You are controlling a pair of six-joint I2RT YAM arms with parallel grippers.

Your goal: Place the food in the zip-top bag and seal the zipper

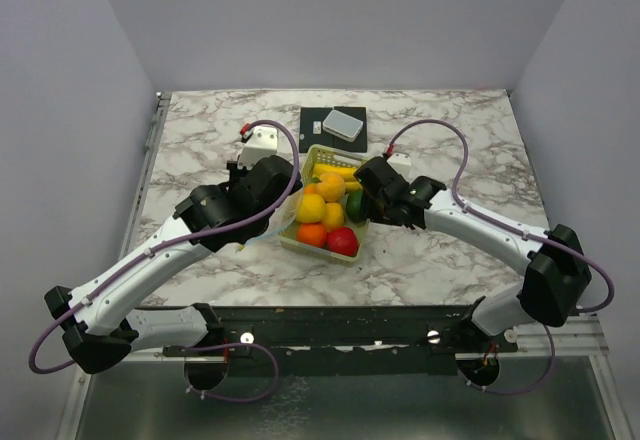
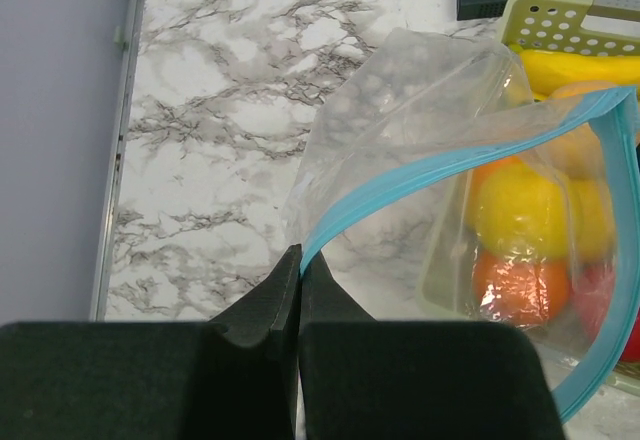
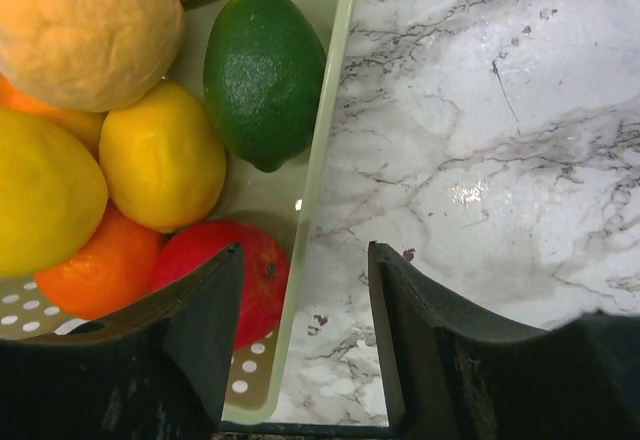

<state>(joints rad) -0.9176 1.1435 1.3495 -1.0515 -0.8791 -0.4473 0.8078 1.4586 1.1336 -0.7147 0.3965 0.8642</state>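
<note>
Right end effector (image 3: 303,260), jaws apart and empty, hangs over the right rim of the basket (image 3: 322,150). The food (image 3: 160,155) lies just to its left, with the green lime nearest. Left end effector (image 2: 300,265), clamped on the zipper (image 2: 450,165) at one corner, holds the zip-top bag (image 2: 400,90) beside the basket, its mouth running toward the fruit.

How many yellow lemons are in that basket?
2. One lemon lies in the basket beside the green lime; the other lemon sits next to it, farther from the lime. More may be hidden under the pile.
</note>
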